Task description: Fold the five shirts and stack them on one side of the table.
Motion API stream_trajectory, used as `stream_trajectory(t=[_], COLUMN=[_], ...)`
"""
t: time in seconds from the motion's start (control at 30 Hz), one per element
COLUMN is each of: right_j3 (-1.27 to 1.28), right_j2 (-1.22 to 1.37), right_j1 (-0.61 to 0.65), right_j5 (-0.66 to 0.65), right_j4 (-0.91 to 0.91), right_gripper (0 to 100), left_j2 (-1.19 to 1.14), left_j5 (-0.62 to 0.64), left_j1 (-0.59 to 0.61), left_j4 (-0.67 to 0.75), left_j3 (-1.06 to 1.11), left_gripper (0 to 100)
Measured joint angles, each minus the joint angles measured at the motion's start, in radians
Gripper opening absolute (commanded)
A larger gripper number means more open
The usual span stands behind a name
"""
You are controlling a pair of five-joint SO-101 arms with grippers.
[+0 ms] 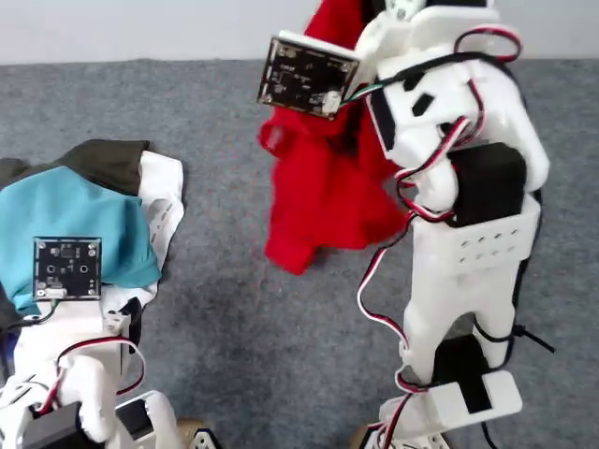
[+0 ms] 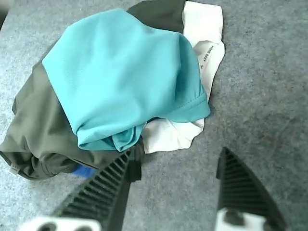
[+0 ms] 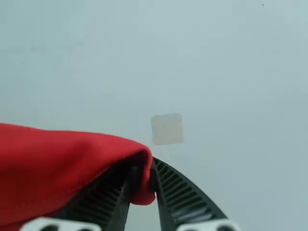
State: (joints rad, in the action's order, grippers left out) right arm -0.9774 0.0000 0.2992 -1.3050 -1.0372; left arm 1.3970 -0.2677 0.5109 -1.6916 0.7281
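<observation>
The red shirt (image 1: 323, 187) is pinched in the right gripper (image 3: 149, 180), whose 2 fingers are clamped together on a fold of the cloth at their tips. The rest of the shirt hangs in loose folds below that gripper, over the grey table (image 1: 234, 327); whether its lowest edge touches the surface cannot be told. Beyond the gripper's tips is a pale wall (image 3: 216, 57) with 1 small pale square patch (image 3: 167, 129) on it.

The left gripper (image 2: 178, 187) has its fingers spread apart with nothing between them, low over the table. Just ahead of its fingertips lies a heap of shirts. A teal shirt (image 2: 125, 72) is on top, loosely bunched. A dark olive shirt (image 2: 33, 130) spreads out from under it to one side, and a white shirt (image 2: 204, 29) shows from under it on the other side, its near edge closest to the fingertips. A sliver of blue cloth (image 2: 83, 171) peeks out from under the olive one. The heap is well apart from the red shirt.
</observation>
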Motion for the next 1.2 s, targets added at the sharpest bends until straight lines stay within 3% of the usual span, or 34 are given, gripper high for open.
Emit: stream_trajectory(t=[0.27,0.5,0.67,0.77,1.03,1.2], right_j3=[0.0,0.02,0.041,0.04,0.051,0.075], right_j2=[0.002,0.021,0.092,0.092,0.137,0.178], right_j1=[-0.023,-0.074,-0.219,-0.233,0.021,0.186], right_j5=[0.0,-0.026,-0.021,0.029,0.282,0.442], right_j4=[0.143,-0.144,-0.063,-0.097,-0.591,-0.717], right_gripper=[0.9,0.9,0.9,0.9,1.0,1.0], left_j2=[0.003,0.003,0.003,0.003,0.003,0.003], left_j5=[0.0,0.0,0.0,0.0,0.0,0.0], left_j1=[0.0,0.0,0.0,0.0,0.0,0.0], left_j4=[0.0,0.0,0.0,0.0,0.0,0.0], left_j3=[0.0,0.0,0.0,0.0,0.0,0.0], left_gripper=[25,25,25,25,25,25])
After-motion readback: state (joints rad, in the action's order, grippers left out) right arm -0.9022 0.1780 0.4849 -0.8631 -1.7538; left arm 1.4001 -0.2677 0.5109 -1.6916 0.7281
